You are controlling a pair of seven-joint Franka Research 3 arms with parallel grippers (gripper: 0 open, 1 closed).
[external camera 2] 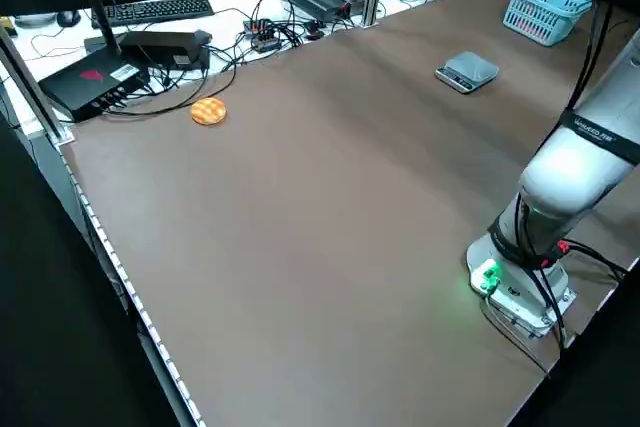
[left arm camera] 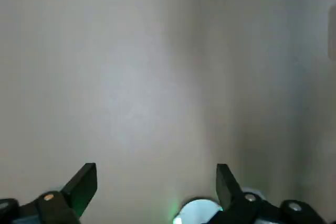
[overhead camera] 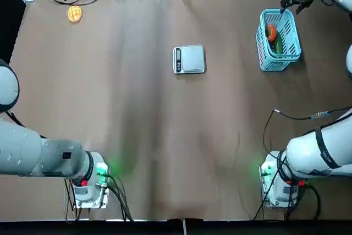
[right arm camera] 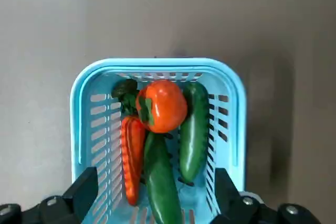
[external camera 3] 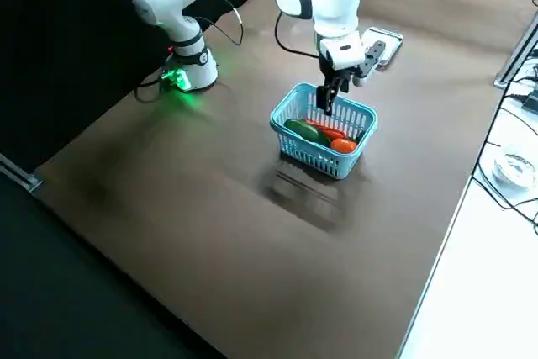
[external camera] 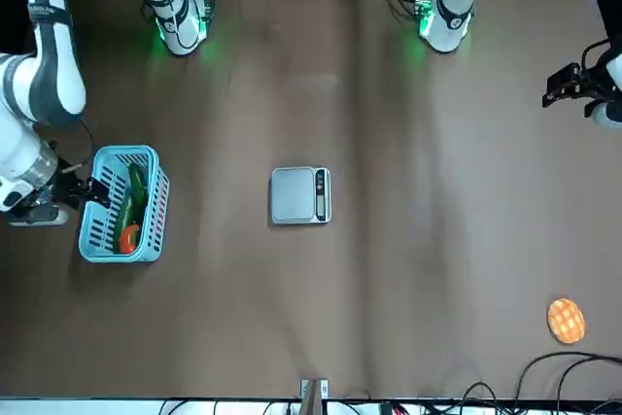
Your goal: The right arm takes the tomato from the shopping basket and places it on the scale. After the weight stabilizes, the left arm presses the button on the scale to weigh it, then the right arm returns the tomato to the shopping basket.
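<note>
Nothing's done yet as far as I can tell: the tomato (right arm camera: 161, 105) sits in the basket (right arm camera: 81, 116), upper right of the top view, on a carrot and green veg, and the scale (overhead camera: 189, 59) at centre is bare. Right gripper (right arm camera: 152, 190) hovers above the basket's edge, fingers spread, empty. Left gripper (left arm camera: 156, 184) is parked off to the side, also spread. Pick, weigh, press and return all remain. The tomato's round, no real long axis; its stem faces left in the right wrist view.

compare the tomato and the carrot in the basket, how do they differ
The tomato is round; the carrot is long and tapering. The tomato rests on top of the other vegetables, while the carrot lies lower along the basket floor. Both are orange-red with green tops, and neither is gripped.
</note>
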